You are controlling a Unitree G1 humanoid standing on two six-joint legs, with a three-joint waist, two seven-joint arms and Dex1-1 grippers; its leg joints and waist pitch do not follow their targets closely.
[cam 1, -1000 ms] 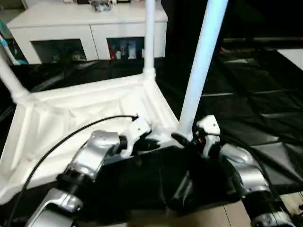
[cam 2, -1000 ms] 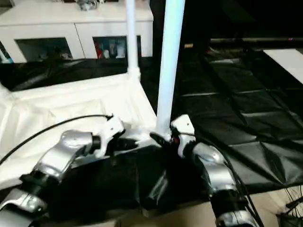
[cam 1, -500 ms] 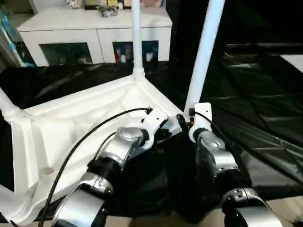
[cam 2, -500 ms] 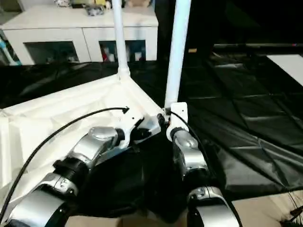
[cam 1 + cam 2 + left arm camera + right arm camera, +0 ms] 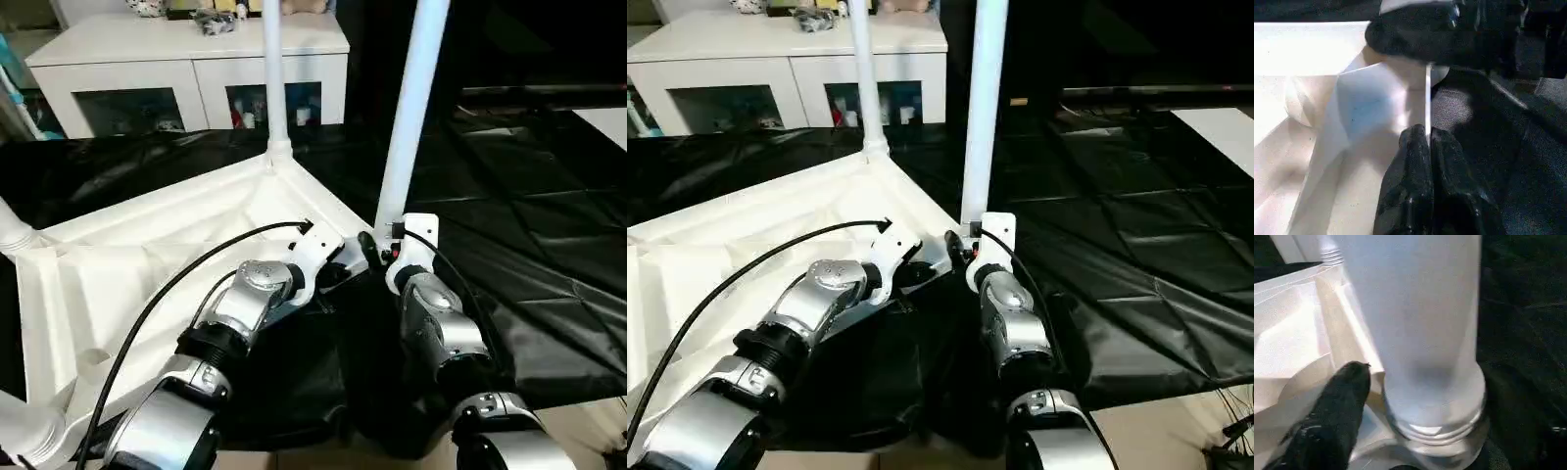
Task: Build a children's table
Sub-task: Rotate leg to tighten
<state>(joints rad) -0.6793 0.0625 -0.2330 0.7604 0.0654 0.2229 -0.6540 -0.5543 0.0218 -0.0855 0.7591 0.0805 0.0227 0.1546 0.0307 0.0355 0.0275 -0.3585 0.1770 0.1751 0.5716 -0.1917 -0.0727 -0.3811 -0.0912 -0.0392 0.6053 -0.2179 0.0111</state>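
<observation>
Black sheet (image 5: pixel 549 245) over floor, white cabinet (image 5: pixel 186 69) behind; table top (image 5: pixel 127 284) upside down, near leg (image 5: pixel 407 117) upright in corner socket.

Left wrist: left gripper (image 5: pixel 1427 139) pinched shut against corner.

Right wrist: right gripper (image 5: pixel 1415 401) spread round leg base — collar rings showing; could tip out if nudged.

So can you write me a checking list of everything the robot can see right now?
Surface: black sheet, creased.
Job's things: white tabletop upside down; near leg and far leg upright in corner sockets; another leg at the edge.
Clutter: small things on the cabinet; loose cables on the floor at the right.
Grippers: left gripper shut at the tabletop's corner; right gripper by the near leg's base.
Cables: black cable over the left arm.
Surroundings: white cabinet.
</observation>
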